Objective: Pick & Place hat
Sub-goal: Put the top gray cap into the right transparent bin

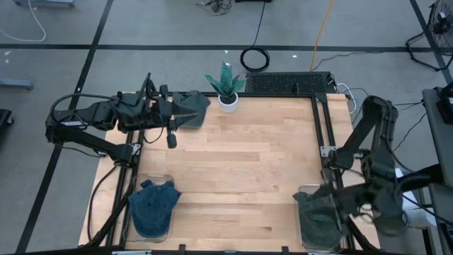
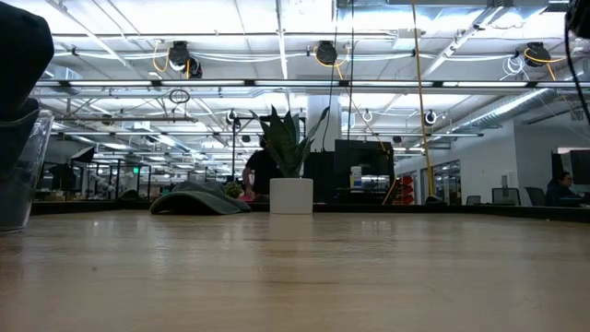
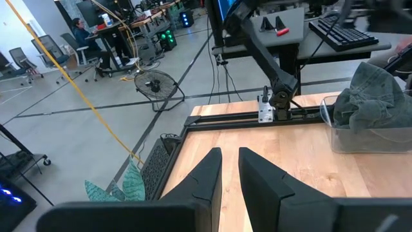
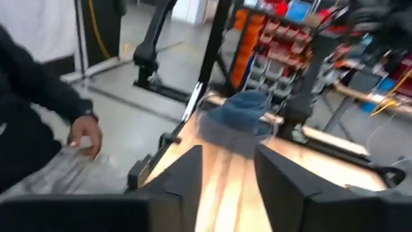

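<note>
Inspecting the near edge, the right gripper (image 1: pixel 347 212) was found beside the grey hat (image 1: pixel 316 212) in its clear bin (image 1: pixel 303 191), fingers (image 4: pixel 293 177) spread, nothing held. The blue hat (image 1: pixel 154 205) lay opposite. Farther off, the left gripper (image 1: pixel 185 112), fingers nearly together, was noted at the dark hat (image 1: pixel 191 106).

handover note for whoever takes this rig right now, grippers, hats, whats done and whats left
Left gripper: at the table's far left edge, fingers nearly together with a narrow gap, holding nothing; a grey-green hat lies beside it next to the potted plant.
Right gripper: near right corner, open, empty, by the clear bin holding a dark green hat.
Blue hat sits in the near left bin.
Done: apparently one hat placed by the plant. Left: the two hats in bins, if they are to be moved.
</note>
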`<state>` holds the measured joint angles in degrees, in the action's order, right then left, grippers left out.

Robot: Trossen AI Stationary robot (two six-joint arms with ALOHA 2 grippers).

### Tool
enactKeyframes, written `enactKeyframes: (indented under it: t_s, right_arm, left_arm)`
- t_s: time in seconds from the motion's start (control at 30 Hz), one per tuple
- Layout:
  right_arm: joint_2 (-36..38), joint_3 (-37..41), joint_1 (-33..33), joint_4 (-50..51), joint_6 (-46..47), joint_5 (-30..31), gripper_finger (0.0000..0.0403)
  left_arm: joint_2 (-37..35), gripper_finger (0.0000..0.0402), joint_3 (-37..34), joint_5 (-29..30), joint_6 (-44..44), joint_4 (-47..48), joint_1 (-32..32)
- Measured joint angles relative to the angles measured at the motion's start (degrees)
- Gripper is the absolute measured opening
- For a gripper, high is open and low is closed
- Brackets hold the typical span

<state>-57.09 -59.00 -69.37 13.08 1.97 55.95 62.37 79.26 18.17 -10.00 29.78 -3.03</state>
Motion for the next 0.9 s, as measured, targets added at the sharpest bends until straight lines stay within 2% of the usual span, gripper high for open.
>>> enactKeyframes:
  t_s: [0.07,0.17,0.27,0.37,0.47,0.53,0.63,0.7,0.9]
  right_arm:
    - [-3.9,-4.8,1.4,5.4,3.0,-3.6,0.0105]
    - [-9.8,-13.0,4.8,19.7,11.6,-11.0,0.0064]
    - [-14.8,-21.5,9.5,36.8,24.6,-20.7,0.0018]
    - [-18.4,-26.7,14.1,49.8,37.9,-29.5,0.0006]
    - [-20.9,-27.4,17.7,56.5,48.2,-43.1,0.0003]
    - [-22.5,-27.4,19.1,57.8,53.8,-51.6,0.0001]
    - [-25.0,-27.4,19.3,57.7,61.9,-61.3,0.0001]
    - [-26.5,-27.4,17.7,57.3,66.9,-64.7,0.0]
    - [-30.7,-27.4,10.1,64.9,85.2,-63.6,0.0]
  left_arm:
    - [0.0,0.0063,0.0,0.0,0.0,0.0,0.0]
    - [0.0,0.0063,0.0,0.0,0.0,0.0,0.0]
    - [0.0,0.0063,0.0,0.0,0.0,0.0,0.0]
    - [0.0,0.0063,0.0,0.0,0.0,0.0,0.0]
    - [0.0,0.0063,0.0,0.0,0.0,0.0,0.0]
    - [0.0,0.0062,0.0,0.0,0.0,0.0,0.0]
    - [0.0,0.0063,0.0,0.0,0.0,0.0,0.0]
    - [0.0,0.0062,0.0,0.0,0.0,0.0,0.0]
    - [0.0,0.0063,0.0,0.0,0.0,0.0,0.0]
